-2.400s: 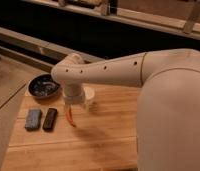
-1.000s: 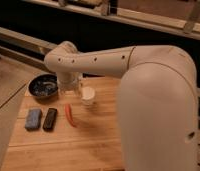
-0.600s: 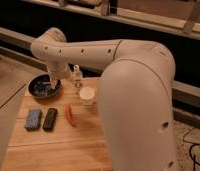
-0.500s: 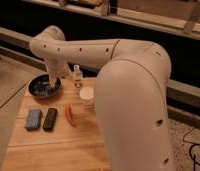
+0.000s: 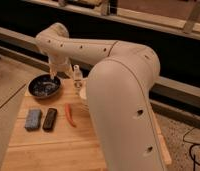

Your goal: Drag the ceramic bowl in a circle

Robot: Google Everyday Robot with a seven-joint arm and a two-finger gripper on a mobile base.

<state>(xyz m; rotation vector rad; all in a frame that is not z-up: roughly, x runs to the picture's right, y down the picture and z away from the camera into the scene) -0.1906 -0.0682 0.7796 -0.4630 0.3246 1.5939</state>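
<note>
Ceramic bowl (image 5: 43,86): round, shallow, dark glossy outside, bluish-white speckles inside. Sits upright, flat on desk (image 5: 63,147), at far-left corner, rim nr the far and left edges. Claw (image 5: 55,75) hangs at bowl's far-right rim; contact w/ rim can't be told.

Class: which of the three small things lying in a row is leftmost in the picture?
The blue sponge; the dark block is middle, the red pepper rightmost. Whether the gripper touches the ceramic bowl's rim can't be told.
</note>
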